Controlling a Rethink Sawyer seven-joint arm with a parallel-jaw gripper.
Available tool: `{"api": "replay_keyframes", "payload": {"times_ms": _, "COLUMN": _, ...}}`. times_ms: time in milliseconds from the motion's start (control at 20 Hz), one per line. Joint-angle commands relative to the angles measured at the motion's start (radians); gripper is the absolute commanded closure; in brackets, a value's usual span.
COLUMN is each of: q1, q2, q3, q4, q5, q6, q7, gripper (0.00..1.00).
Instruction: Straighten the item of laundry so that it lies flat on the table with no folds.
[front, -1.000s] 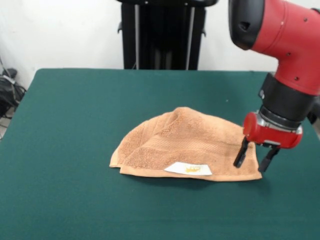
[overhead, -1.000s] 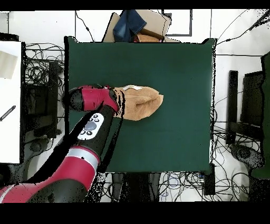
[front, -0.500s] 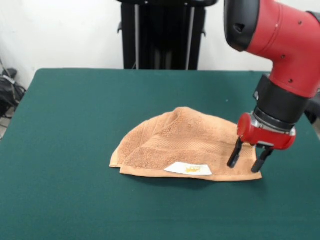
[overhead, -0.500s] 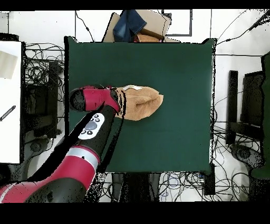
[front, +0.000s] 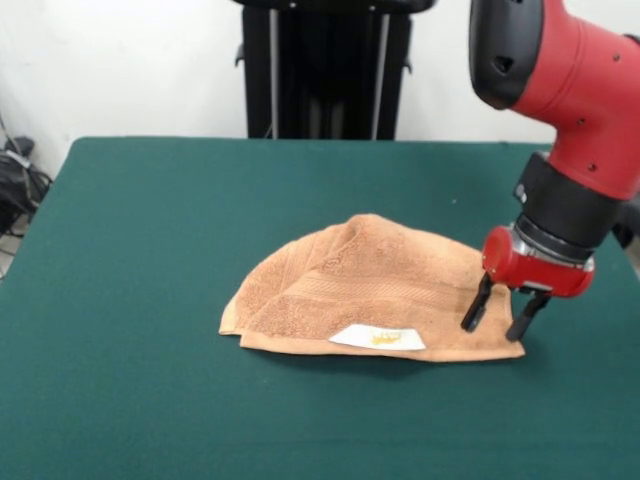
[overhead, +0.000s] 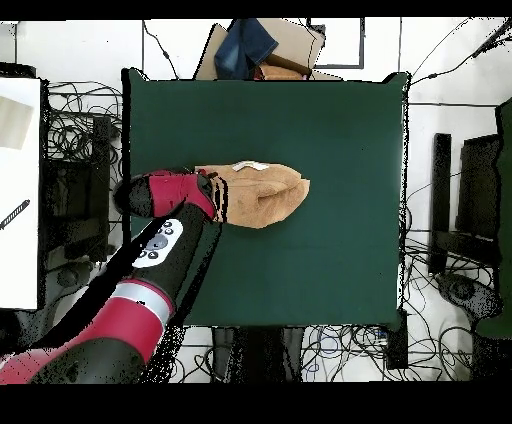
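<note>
- You see the towel (front: 365, 290) lying on the table (front: 150, 230), a little right of the middle in the front view and closer to the right edge than to the left one.
- The towel is not flat: it is folded over itself, with a rounded hump at the top and a straight hemmed edge along the side nearest to the front camera.
- A woven band runs across the towel, and the white label (front: 377, 338) with a yellow mark lies on the near edge, just left of the gripper.
- The gripper (front: 497, 316) stands over the right end of the towel, pointing down.
- Its two black fingers (front: 476, 304) are spread apart with a gap between them, and you see nothing held between them.
- The finger tips are at the towel's right corner; one tip seems to touch the cloth, but you cannot tell this for sure.
- The red arm (front: 560, 110) comes down from the upper right corner of the front view.
- In the overhead view, the towel (overhead: 262, 192) lies left of the table's (overhead: 330, 130) centre, and the gripper (overhead: 214, 194) covers its left end.
- The table around the towel is dark green.
</note>
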Motion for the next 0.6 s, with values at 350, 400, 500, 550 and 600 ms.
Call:
{"api": "replay_keyframes", "payload": {"times_ms": 350, "q1": 0.002, "q2": 0.043, "q3": 0.024, "q4": 0.000, "q5": 0.075, "q6": 0.011, "q7": 0.295, "gripper": 0.00}}
{"api": "replay_keyframes", "payload": {"times_ms": 400, "q1": -0.003, "q2": 0.051, "q3": 0.029, "q4": -0.001, "q5": 0.077, "q6": -0.004, "q7": 0.291, "gripper": 0.00}}
{"api": "replay_keyframes", "payload": {"times_ms": 500, "q1": -0.006, "q2": 0.054, "q3": 0.032, "q4": -0.001, "q5": 0.079, "q6": -0.011, "q7": 0.286, "gripper": 0.00}}
{"api": "replay_keyframes", "payload": {"times_ms": 550, "q1": -0.004, "q2": 0.053, "q3": 0.029, "q4": -0.001, "q5": 0.080, "q6": -0.009, "q7": 0.285, "gripper": 0.00}}
{"api": "replay_keyframes", "payload": {"times_ms": 600, "q1": -0.002, "q2": 0.055, "q3": 0.024, "q4": -0.007, "q5": 0.082, "q6": 0.000, "q7": 0.286, "gripper": 0.00}}
